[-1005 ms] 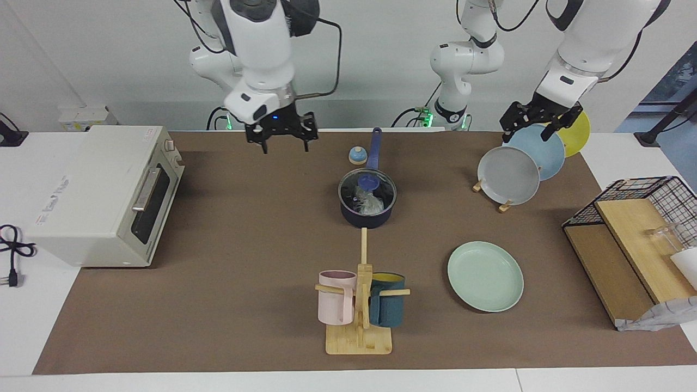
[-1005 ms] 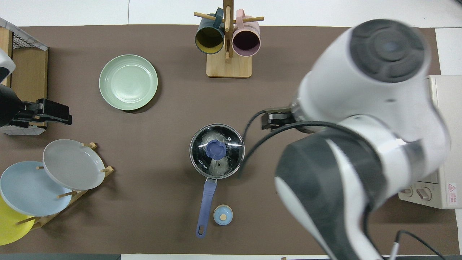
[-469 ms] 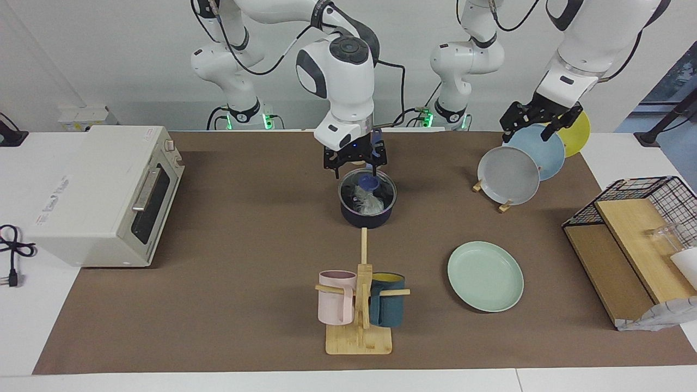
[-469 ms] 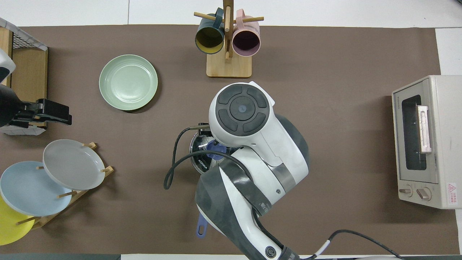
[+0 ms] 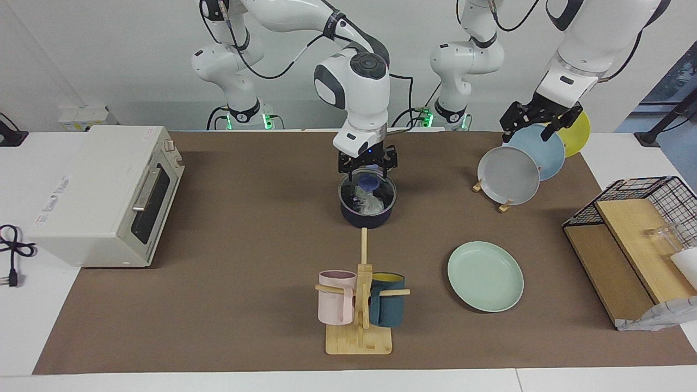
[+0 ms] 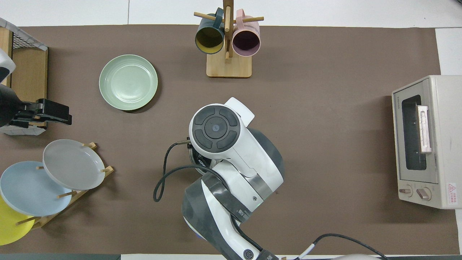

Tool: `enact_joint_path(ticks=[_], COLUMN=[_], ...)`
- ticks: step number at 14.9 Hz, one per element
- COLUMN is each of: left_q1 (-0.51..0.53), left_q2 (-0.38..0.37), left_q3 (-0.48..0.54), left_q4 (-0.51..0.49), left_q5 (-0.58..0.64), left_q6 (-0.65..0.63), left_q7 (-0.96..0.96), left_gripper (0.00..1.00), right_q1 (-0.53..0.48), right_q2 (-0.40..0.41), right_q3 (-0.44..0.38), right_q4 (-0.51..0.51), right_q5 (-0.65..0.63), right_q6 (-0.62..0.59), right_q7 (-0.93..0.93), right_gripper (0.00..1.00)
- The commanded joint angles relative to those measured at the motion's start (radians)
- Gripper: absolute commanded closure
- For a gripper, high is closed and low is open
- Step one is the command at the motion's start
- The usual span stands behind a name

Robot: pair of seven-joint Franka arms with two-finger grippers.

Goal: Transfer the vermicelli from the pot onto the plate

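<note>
The dark navy pot (image 5: 367, 213) stands mid-table under a glass lid with a blue knob (image 5: 370, 182). The whitish vermicelli (image 5: 369, 203) shows through the lid. My right gripper (image 5: 367, 170) is open just above the lid, its fingers either side of the knob. In the overhead view the right arm hides nearly all of the pot and the gripper. The mint-green plate (image 5: 484, 276) lies bare, farther from the robots than the pot, toward the left arm's end, and also shows in the overhead view (image 6: 128, 82). My left gripper (image 5: 536, 124) waits, open, over the plate rack.
A rack holds grey (image 5: 508, 175), light blue and yellow plates. A wooden mug tree (image 5: 359, 305) with a pink and a dark teal mug stands farther from the robots than the pot. A toaster oven (image 5: 103, 196) and a wire basket with boards (image 5: 637, 239) stand at the table's ends.
My right arm swung from the toaster oven's end to over the pot and lowered its gripper to the lid knob. The left arm has not moved.
</note>
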Motion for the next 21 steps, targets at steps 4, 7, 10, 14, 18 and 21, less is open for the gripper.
enact_joint_path(ticks=[4, 7, 10, 14, 18, 21], left_q1=[0.012, 0.012, 0.012, 0.012, 0.013, 0.012], left_q2=[-0.018, -0.018, -0.020, -0.018, -0.018, -0.018], left_q3=[-0.006, -0.006, -0.006, -0.005, -0.006, -0.006], left_q4=[-0.011, -0.011, -0.011, -0.011, -0.011, -0.011], left_q5=[-0.013, -0.013, -0.013, -0.013, -0.013, -0.013], left_q6=[-0.009, -0.009, -0.007, -0.007, -0.007, -0.007], left_q7=[0.008, 0.008, 0.006, 0.006, 0.008, 0.008], left_gripper=[0.00, 0.00, 0.00, 0.00, 0.00, 0.00], right_q1=[0.028, 0.040, 0.038, 0.038, 0.038, 0.038], right_q2=[-0.011, 0.004, 0.004, 0.004, 0.004, 0.004], right_q3=[-0.005, -0.005, -0.005, -0.005, -0.005, -0.005], right_q4=[-0.090, -0.092, -0.096, -0.098, -0.098, -0.096], right_q5=[-0.013, -0.058, -0.060, -0.060, -0.060, -0.060], right_q6=[0.086, 0.096, 0.097, 0.099, 0.099, 0.096], right_q7=[0.018, 0.007, 0.006, 0.004, -0.002, -0.013], right_gripper=[0.00, 0.00, 0.00, 0.16, 0.32, 0.38])
